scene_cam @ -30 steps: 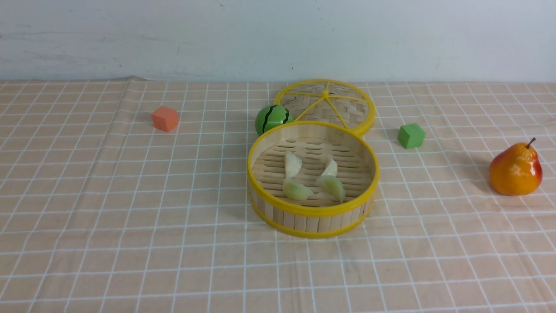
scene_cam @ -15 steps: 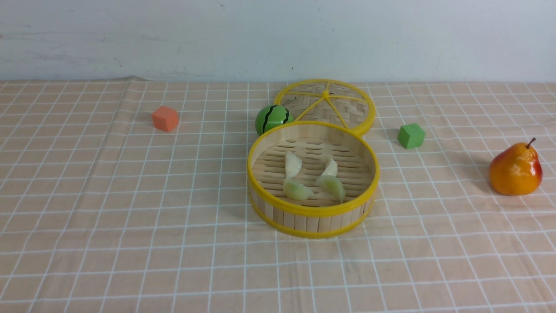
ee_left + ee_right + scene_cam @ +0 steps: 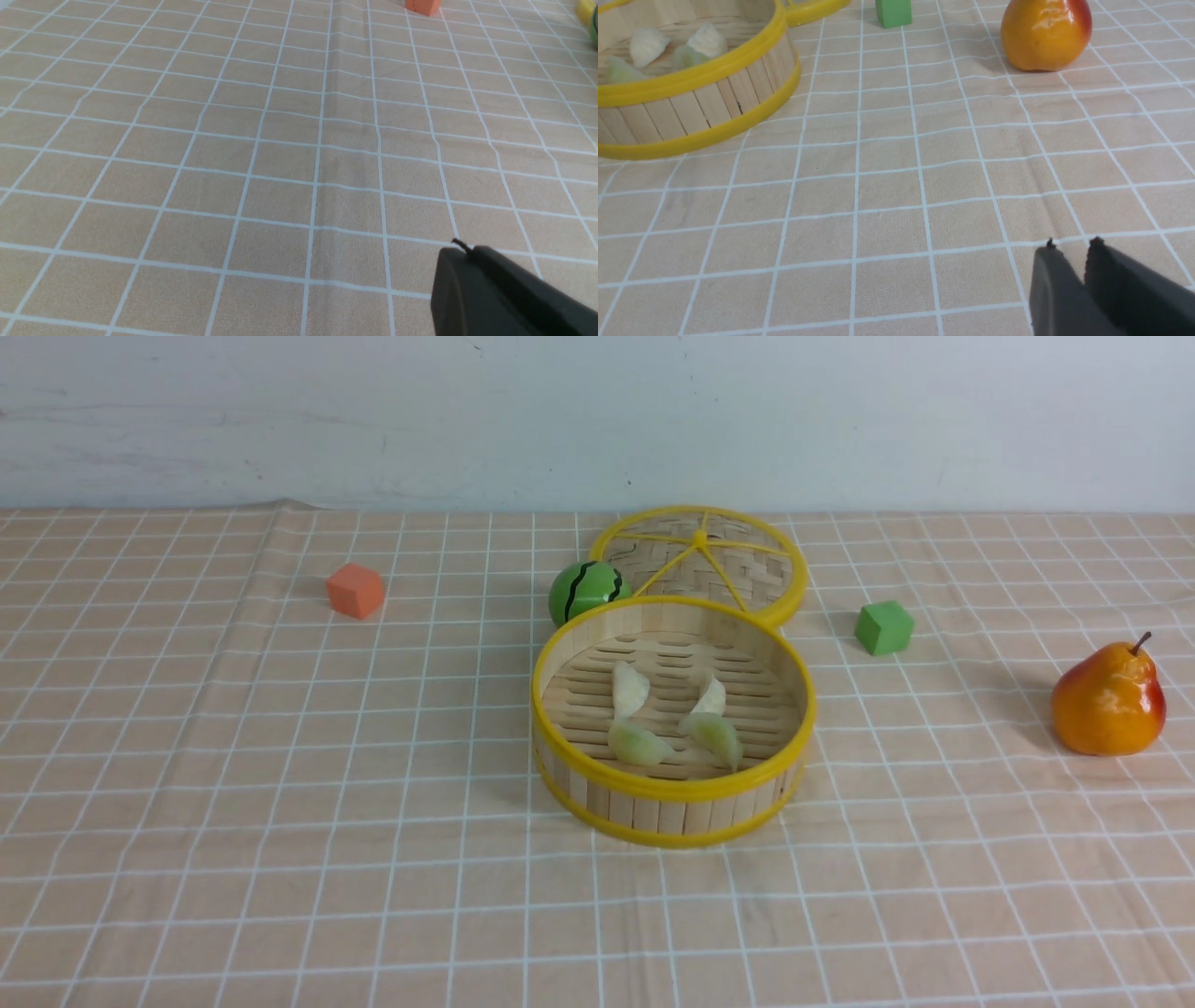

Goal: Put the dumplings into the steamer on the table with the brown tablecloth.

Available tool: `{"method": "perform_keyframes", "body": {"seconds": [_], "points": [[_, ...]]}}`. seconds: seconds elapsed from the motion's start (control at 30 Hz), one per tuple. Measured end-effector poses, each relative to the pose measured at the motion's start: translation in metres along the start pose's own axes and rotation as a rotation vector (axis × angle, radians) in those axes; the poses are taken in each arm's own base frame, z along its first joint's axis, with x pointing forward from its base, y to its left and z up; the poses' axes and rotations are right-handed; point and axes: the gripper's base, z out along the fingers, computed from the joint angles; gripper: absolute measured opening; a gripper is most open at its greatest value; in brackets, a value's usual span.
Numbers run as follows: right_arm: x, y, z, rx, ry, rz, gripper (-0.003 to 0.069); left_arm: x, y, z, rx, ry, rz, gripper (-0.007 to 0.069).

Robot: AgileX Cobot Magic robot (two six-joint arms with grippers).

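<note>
all four dumplings [image 3: 670, 721] are seen lying on the slatted floor of the steamer [image 3: 672, 807], two white ones behind two pale green ones, and the steamer is set on the brown tablecloth [image 3: 280, 784] near the middle of the table [image 3: 980, 915], just in front of its woven lid [image 3: 700, 560] and a small watermelon ball [image 3: 583, 590]. an orange cube [image 3: 355, 590] is placed well to the left, while a green cube [image 3: 883, 627] and a pear [image 3: 1108, 700] are placed to the right. the left gripper [image 3: 460, 254] is shown closed and empty over bare cloth, and the right gripper [image 3: 1071, 249] is shown with its jaws parted by a narrow gap, nothing held between them.
</note>
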Motion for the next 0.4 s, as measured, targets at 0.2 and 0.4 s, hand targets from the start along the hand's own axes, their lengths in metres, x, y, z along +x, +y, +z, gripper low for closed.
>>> {"method": "perform_keyframes", "body": {"seconds": [0.2,0.4], "points": [[0.0000,0.0000,0.0000,0.000,0.000,0.000,0.0116,0.0000,0.0000,0.0000,0.000,0.000,-0.001,-0.0011],[0.0000,0.0000,0.0000,0.000,0.000,0.000,0.0122,-0.0001,0.0000,0.0000,0.000,-0.001,-0.001,-0.0006]]}}
